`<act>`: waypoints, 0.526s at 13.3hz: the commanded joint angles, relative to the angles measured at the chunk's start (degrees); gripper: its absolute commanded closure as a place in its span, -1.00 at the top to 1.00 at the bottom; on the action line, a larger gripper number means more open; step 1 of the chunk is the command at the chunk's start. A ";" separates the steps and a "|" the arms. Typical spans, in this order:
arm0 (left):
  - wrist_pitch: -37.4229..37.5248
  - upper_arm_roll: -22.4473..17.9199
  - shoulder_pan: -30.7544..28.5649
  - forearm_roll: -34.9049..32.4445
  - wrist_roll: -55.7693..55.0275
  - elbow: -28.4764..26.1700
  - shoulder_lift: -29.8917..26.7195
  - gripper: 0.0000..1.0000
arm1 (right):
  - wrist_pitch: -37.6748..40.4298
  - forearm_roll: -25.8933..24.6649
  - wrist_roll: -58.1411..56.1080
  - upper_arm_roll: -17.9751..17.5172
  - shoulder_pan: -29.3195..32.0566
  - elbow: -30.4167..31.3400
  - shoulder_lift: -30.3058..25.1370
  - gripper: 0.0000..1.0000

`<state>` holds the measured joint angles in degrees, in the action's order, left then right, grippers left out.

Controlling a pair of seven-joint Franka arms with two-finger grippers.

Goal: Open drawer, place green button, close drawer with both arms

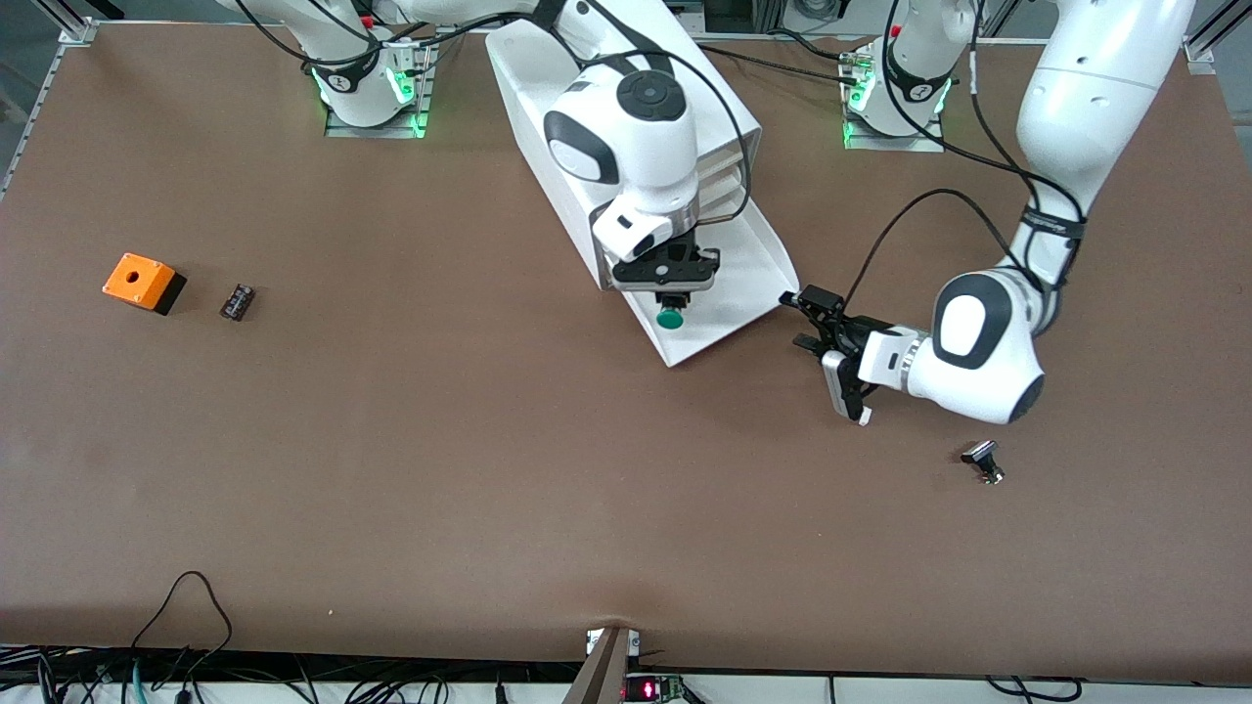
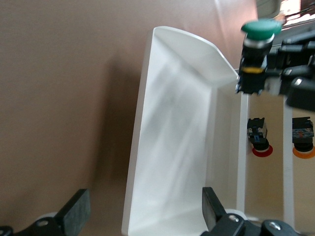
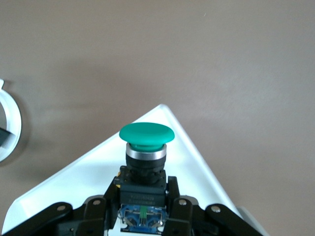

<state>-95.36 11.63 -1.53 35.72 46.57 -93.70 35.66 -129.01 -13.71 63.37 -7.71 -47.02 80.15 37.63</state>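
The white cabinet (image 1: 548, 108) stands at the table's robot side. Its lowest drawer (image 1: 753, 284) is pulled out toward the front camera. My right gripper (image 1: 671, 298) is shut on the button (image 1: 670, 317) and holds it over the open drawer's front end. In the right wrist view my gripper (image 3: 142, 189) clamps the button's black body, green cap (image 3: 146, 133) pointing away, with the drawer (image 3: 74, 182) below. My left gripper (image 1: 797, 321) is open and empty, just beside the drawer's front corner. The left wrist view shows the drawer (image 2: 167, 147) ahead of my open gripper (image 2: 142, 214), and the button (image 2: 258, 34).
An orange box (image 1: 142, 282) and a small black part (image 1: 237, 301) lie toward the right arm's end. A black-and-silver part (image 1: 983, 462) lies near the left arm's wrist, nearer the front camera. Two other buttons, red (image 2: 258, 140) and orange (image 2: 302, 142), show inside the cabinet.
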 commanded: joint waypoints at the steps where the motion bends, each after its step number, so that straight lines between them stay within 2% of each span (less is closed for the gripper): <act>1: 6.66 -0.11 0.64 -7.84 -11.99 7.90 -0.15 1.00 | 0.07 -1.50 2.99 0.59 -2.28 -1.84 2.44 -1.00; 5: 9.73 -0.29 0.56 -12.67 -25.44 12.12 -0.15 1.00 | -1.86 -1.50 3.16 0.59 -3.17 -2.18 4.55 -1.00; 6: 11.58 -0.03 0.65 -18.09 -29.57 14.83 -0.15 1.00 | -2.12 -1.50 3.77 0.59 -3.17 -2.19 4.91 -0.83; 7: 12.81 0.59 1.26 -24.41 -33.53 18.69 -0.07 1.00 | -2.13 -1.50 4.21 0.59 -3.60 -2.19 5.35 -0.43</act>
<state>-86.28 11.76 -1.16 19.46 20.07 -82.03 35.01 -131.01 -13.91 65.42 -7.59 -49.52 80.00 41.29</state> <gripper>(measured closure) 0.000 0.595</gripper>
